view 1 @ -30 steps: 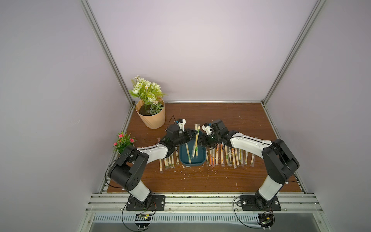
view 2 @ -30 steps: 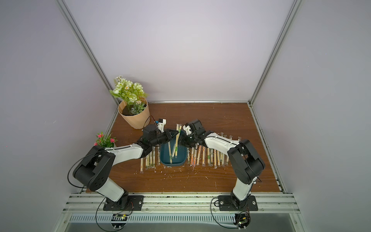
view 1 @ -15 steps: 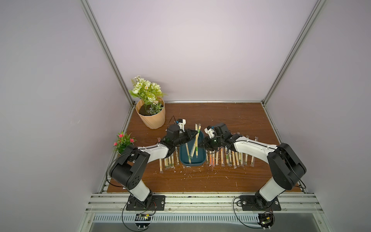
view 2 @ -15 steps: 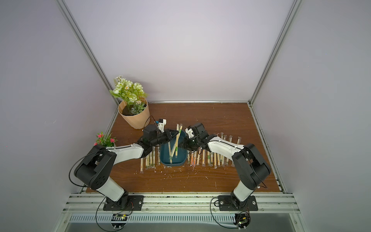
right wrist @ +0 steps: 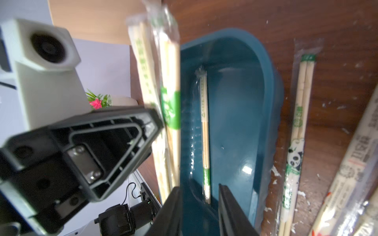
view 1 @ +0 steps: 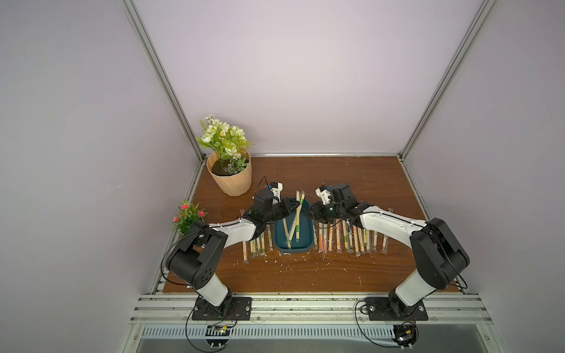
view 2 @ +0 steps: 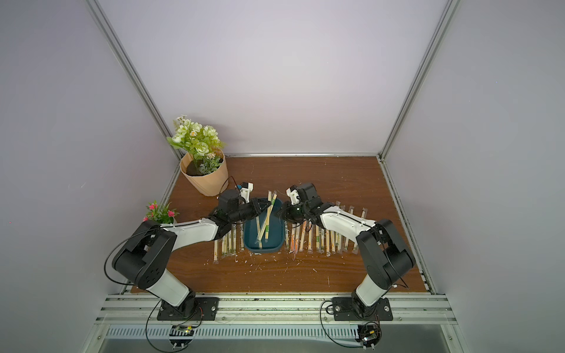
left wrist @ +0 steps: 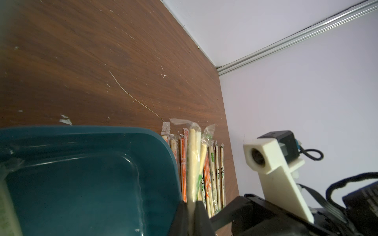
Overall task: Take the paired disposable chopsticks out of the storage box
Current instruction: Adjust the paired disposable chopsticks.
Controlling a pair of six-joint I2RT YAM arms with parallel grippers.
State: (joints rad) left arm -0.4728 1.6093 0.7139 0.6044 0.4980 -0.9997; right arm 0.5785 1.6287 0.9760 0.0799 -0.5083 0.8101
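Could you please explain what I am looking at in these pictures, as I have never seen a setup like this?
These are two robot arms fixed along the near edge of a wooden table. Two pictures look down on everything from above; the other two come from a camera on each arm's wrist. In the middle sits a dark teal storage box. On both sides of it, wrapped chopstick pairs lie in rows on the table, and one pair lies inside. The left claw is shut on wrapped chopsticks, holding them tilted over the box. The right claw is open and empty, at the box's edge. A peach flower pot and a small pink-flowered plant stand on the left arm's side.
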